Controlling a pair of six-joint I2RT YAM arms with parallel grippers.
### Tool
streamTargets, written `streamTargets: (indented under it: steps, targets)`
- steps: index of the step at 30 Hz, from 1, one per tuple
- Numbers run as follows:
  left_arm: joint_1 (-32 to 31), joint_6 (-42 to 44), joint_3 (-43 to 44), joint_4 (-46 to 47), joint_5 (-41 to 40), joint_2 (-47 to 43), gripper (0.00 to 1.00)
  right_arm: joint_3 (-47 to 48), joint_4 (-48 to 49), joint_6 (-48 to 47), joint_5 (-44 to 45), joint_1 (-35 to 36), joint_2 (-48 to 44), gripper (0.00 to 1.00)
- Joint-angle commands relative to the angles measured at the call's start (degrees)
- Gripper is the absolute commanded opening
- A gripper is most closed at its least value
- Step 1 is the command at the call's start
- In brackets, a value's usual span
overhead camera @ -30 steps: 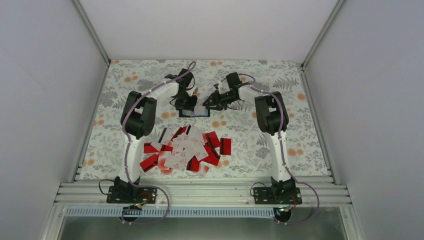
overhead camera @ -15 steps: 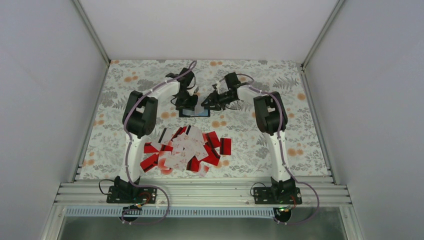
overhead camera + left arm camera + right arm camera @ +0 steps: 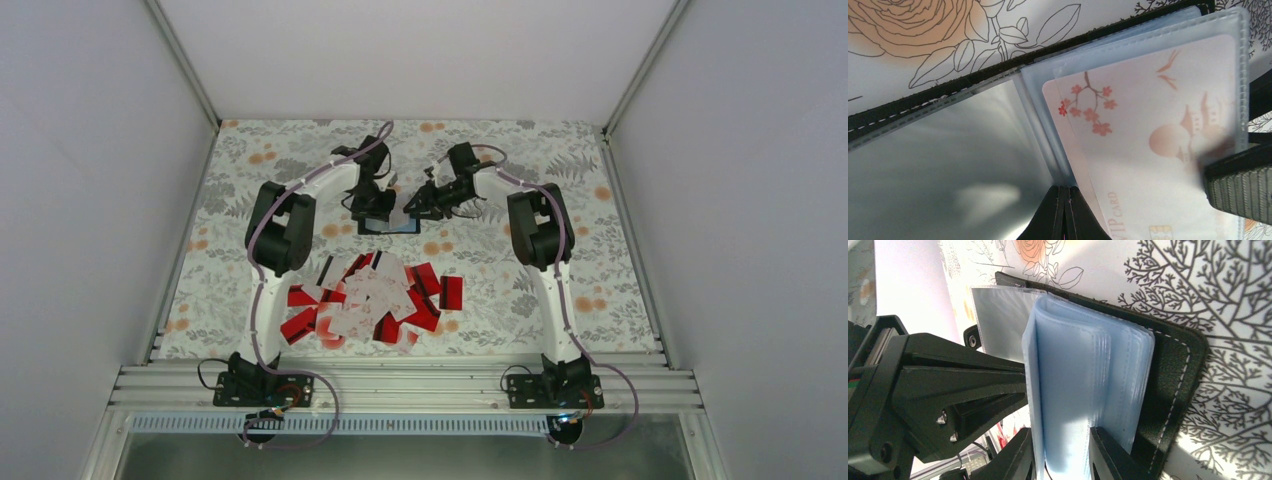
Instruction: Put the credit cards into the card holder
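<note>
The card holder (image 3: 392,228) lies open on the far middle of the table, a black wallet (image 3: 1173,370) with pale blue sleeves. My left gripper (image 3: 378,208) is shut at its spine (image 3: 1065,200), pressing at the edge of a card. A white credit card (image 3: 1148,125) with red blossoms sits partly inside a sleeve. My right gripper (image 3: 412,206) is part open around a bundle of sleeves (image 3: 1060,460) and holds them upright. The other credit cards (image 3: 370,295), red and white, lie in a pile nearer the bases.
The floral tablecloth (image 3: 560,260) covers the table between grey walls. The left gripper's body (image 3: 948,380) stands close beside the sleeves in the right wrist view. One right finger (image 3: 1240,192) shows at the edge of the left wrist view.
My right gripper and the sleeves have barely moved. The left gripper and the pile have barely moved.
</note>
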Motion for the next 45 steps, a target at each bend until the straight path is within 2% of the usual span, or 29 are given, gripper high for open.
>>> streamTargets:
  steps: [1,12,17,22,45]
  targets:
    - [-1.23,-0.16,0.23,0.48,0.51,3.8,0.02,2.42,-2.24,-1.52,1.45,0.97,-1.57,0.28]
    - [-1.3,-0.41,0.74,0.57,0.59,4.32,0.02,4.19,-6.33,-4.24,5.74,2.01,-1.53,0.25]
    - [-1.3,-0.51,0.75,0.82,0.71,4.49,0.02,4.92,-8.09,-5.36,8.72,2.29,-1.93,0.18]
    - [-1.3,-0.6,1.08,0.71,0.87,4.84,0.02,6.32,-9.17,-5.53,9.13,2.73,-1.49,0.17]
    - [-0.87,-2.06,5.34,-3.32,-1.07,2.99,0.05,10.4,-9.31,-4.76,5.62,3.92,-0.23,0.26]
